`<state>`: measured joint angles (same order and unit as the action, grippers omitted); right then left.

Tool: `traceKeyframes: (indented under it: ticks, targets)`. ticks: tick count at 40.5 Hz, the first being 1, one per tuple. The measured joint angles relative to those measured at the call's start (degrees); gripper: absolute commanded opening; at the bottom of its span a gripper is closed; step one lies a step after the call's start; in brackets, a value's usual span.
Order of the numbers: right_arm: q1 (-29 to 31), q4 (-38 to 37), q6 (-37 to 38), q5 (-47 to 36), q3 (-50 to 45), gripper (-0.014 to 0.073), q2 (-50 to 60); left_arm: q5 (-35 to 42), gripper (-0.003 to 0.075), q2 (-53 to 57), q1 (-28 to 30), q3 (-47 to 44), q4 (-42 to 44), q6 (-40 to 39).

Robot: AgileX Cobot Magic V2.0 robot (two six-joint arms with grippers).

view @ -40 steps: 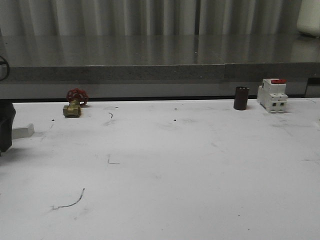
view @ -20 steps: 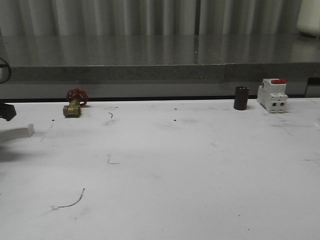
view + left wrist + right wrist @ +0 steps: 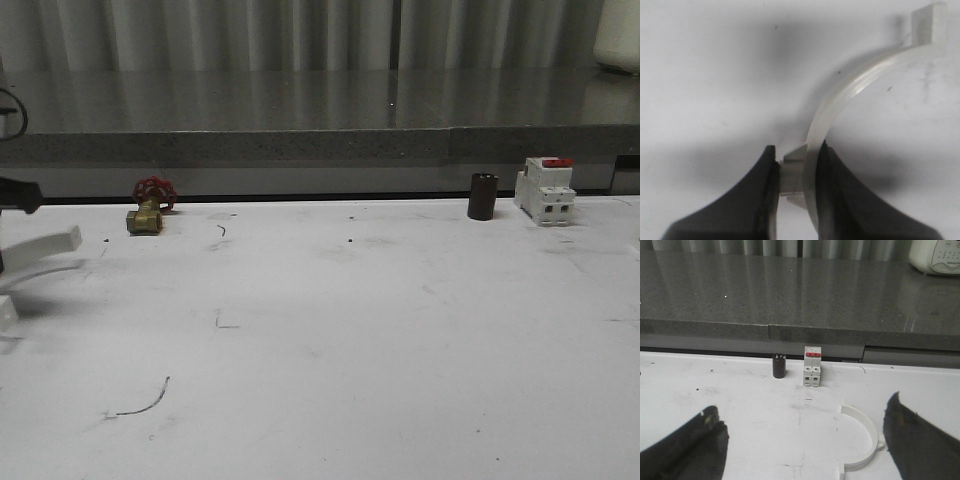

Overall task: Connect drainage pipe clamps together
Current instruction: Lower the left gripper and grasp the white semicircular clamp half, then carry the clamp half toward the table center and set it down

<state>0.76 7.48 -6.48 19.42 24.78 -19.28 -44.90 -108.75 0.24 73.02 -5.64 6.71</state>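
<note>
Left hand (image 3: 796, 182) is clamped on one white clamp half (image 3: 840, 105), held at the table's (image 3: 350, 330) left edge, well left of the breaker block (image 3: 545, 190). Right hand (image 3: 802, 442) is spread apart; the other clamp half (image 3: 860, 442) lies flat between its fingers, in front and to the right of the breaker block.

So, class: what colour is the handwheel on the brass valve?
Red; the handwheel tops the brass valve, clearest in the front view.

Along the back of the worktop (image 3: 330, 330), the valve (image 3: 150, 205) sits far left, the cylinder (image 3: 482, 196) just left of the breaker block (image 3: 545, 190) far right; one clamp half (image 3: 40, 255) at the left edge.
</note>
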Motion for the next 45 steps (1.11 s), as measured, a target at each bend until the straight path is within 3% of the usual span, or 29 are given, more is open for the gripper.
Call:
traceKeyframes:
  ticks: [9, 10, 12, 29, 45]
  targets:
    - [0.0, 0.0, 0.0, 0.0, 0.0, 0.0645, 0.0, -5.9, -0.002, 2.8, -4.5, 5.0, -1.5, -3.5]
    - [0.0, 0.0, 0.0, 0.0, 0.0, 0.0592, 0.0, -6.5, -0.002, 2.8, -5.5, 5.2, -1.7, -4.7]
    - [0.0, 0.0, 0.0, 0.0, 0.0, 0.0592, 0.0, -7.1, -0.002, 2.8, -7.2, 5.8, -1.7, -6.7]
    - [0.0, 0.0, 0.0, 0.0, 0.0, 0.0592, 0.0, -6.9, -0.002, 0.0, -21.6, 6.4, -2.1, -21.1]
    - [0.0, 0.0, 0.0, 0.0, 0.0, 0.0592, 0.0, -3.1, -0.0006, -4.9, -23.3, 8.7, -0.6, -24.3]
